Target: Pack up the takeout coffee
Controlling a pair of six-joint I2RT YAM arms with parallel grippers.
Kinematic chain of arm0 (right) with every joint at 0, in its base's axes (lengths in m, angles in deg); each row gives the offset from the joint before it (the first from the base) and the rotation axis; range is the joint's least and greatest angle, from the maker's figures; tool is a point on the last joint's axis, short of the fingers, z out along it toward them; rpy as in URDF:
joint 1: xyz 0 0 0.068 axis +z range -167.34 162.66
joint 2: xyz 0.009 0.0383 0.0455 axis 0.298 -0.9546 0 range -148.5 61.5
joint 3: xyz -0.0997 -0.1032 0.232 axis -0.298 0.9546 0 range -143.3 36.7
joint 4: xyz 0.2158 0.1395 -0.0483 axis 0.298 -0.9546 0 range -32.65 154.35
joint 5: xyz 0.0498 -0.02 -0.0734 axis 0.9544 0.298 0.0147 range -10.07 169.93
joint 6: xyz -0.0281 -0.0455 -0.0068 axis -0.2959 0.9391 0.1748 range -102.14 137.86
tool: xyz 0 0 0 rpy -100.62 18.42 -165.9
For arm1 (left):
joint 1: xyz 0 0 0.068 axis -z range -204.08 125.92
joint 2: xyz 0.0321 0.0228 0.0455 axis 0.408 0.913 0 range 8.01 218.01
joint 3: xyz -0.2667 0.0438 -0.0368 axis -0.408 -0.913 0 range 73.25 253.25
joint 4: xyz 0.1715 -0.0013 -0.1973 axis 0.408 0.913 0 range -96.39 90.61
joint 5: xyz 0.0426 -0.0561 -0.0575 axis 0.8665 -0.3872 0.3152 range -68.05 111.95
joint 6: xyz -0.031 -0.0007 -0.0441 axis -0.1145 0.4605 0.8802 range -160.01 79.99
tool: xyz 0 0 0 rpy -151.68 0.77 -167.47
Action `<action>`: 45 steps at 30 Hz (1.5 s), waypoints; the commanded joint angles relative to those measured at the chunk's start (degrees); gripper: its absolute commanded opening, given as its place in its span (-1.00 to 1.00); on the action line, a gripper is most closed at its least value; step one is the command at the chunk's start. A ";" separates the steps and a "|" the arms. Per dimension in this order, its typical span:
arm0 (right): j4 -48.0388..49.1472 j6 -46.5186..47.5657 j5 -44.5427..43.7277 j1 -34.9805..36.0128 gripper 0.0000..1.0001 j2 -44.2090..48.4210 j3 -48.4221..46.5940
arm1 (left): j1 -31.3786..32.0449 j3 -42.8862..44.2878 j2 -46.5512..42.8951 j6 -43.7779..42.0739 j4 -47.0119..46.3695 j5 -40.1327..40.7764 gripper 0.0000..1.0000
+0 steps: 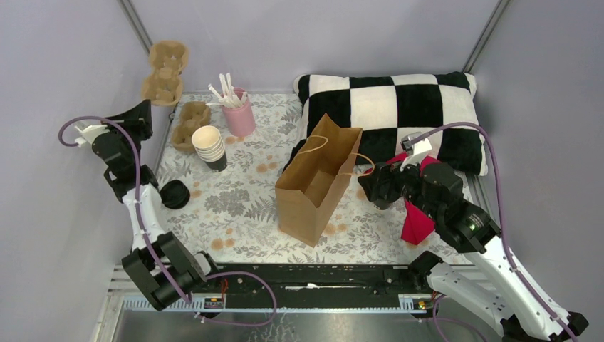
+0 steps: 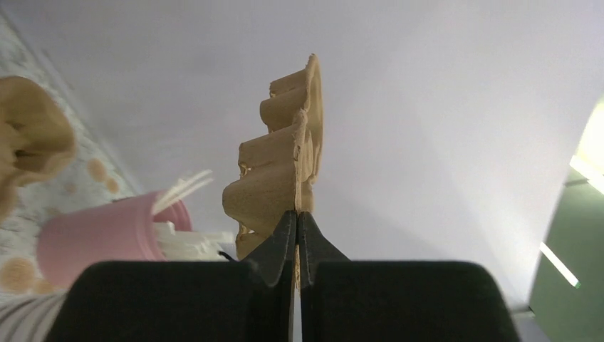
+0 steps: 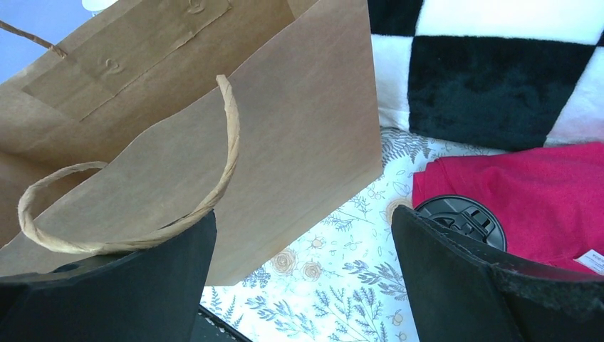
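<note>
Right gripper (image 3: 303, 235) jaws wide, holding nothing. Paper bag (image 3: 285, 107) by left finger, takeout coffee (image 3: 461, 216) by right finger, against red cloth (image 3: 541, 192), near table (image 1: 242, 206) right edge, hidden in top view. Left gripper (image 2: 297, 235) closed; cup carrier (image 2: 285, 164) held between tips. Pink cup (image 1: 241, 117) holds stirrers (image 1: 224, 91).

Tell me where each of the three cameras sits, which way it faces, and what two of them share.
Top external: above and behind the bases, looking down on the table; left arm and right arm both show.
Left wrist: on the raised left arm, facing the wall; the left tool shows, shut on a pulp cup carrier.
Right wrist: high over the table, facing the paper bag and checkered pillow; the open right tool frames them, takeout coffee at right.
Shared: top and left wrist both show the pink cup.
</note>
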 commanded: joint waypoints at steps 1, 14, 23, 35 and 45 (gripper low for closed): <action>-0.60 1.20 -2.90 0.12 0.99 -0.49 -4.21 | 1.32 -1.39 -4.36 5.36 -6.65 -6.74 -1.00; -6.41 8.23 -8.27 0.12 0.99 -6.82 -21.43 | 21.66 6.51 -15.14 -2.42 -0.67 -12.12 -1.00; -2.05 1.06 8.81 0.12 0.99 -20.29 -38.10 | 29.80 9.69 -21.64 -9.50 8.61 -12.04 -1.00; 4.21 -12.00 17.83 0.15 0.99 -44.16 -63.63 | 29.89 7.35 -24.06 -7.41 8.27 -17.52 -1.00; 4.55 -9.92 15.27 0.13 0.56 -46.52 -63.80 | 29.88 6.65 -25.26 -7.33 9.22 -21.03 -1.00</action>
